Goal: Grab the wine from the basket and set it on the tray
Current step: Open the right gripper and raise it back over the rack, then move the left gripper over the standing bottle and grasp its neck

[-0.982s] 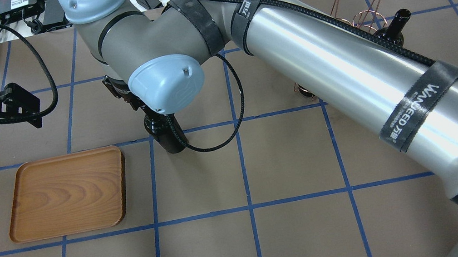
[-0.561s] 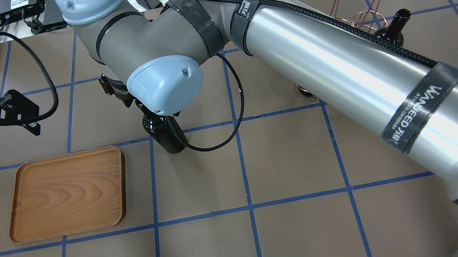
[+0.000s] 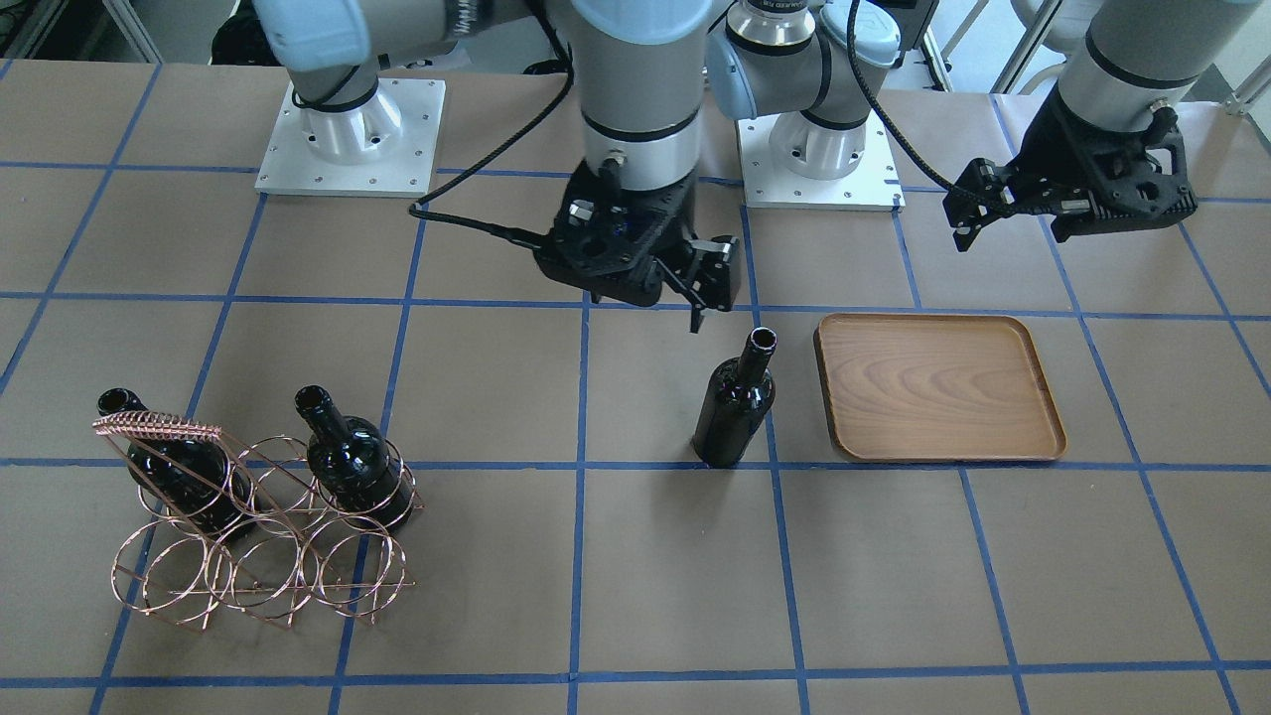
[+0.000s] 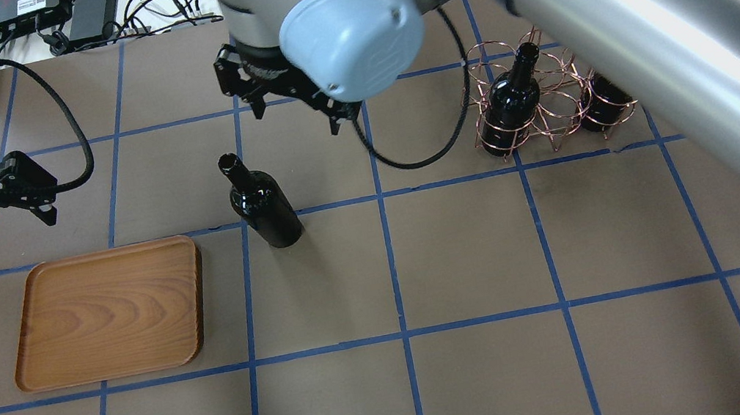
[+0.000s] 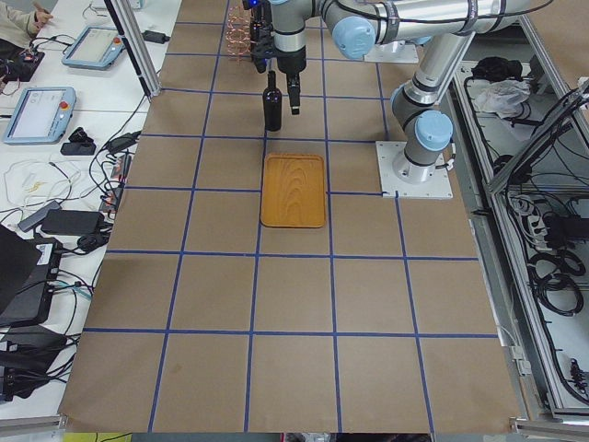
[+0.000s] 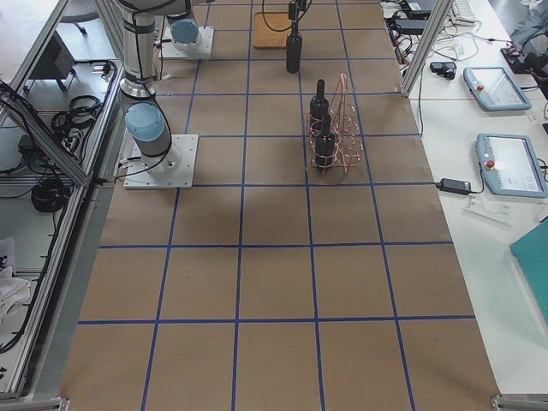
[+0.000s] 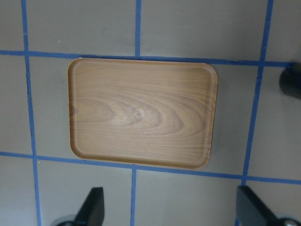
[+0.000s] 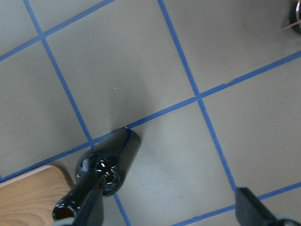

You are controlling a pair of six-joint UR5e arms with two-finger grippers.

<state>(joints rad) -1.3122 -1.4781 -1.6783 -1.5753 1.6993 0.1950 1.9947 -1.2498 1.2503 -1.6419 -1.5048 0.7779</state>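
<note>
One wine bottle stands upright on the table, just right of the empty wooden tray; it also shows in the front view. My right gripper is open and empty, raised beyond the bottle and clear of it. The right wrist view shows the bottle below its left finger. My left gripper is open and empty, hovering beyond the tray's far edge; its wrist view looks down on the tray. The copper wire basket holds two more bottles.
The table is brown paper with a blue tape grid. The basket stands at the far right of the overhead view, partly behind my right arm. The arm bases are bolted on plates at the robot side. Cables and devices lie past the far edge.
My right gripper has let go of the bottle's neck and lifted away to the right; the bottle now stands alone beside the tray. My left gripper drifted slightly toward the tray.
</note>
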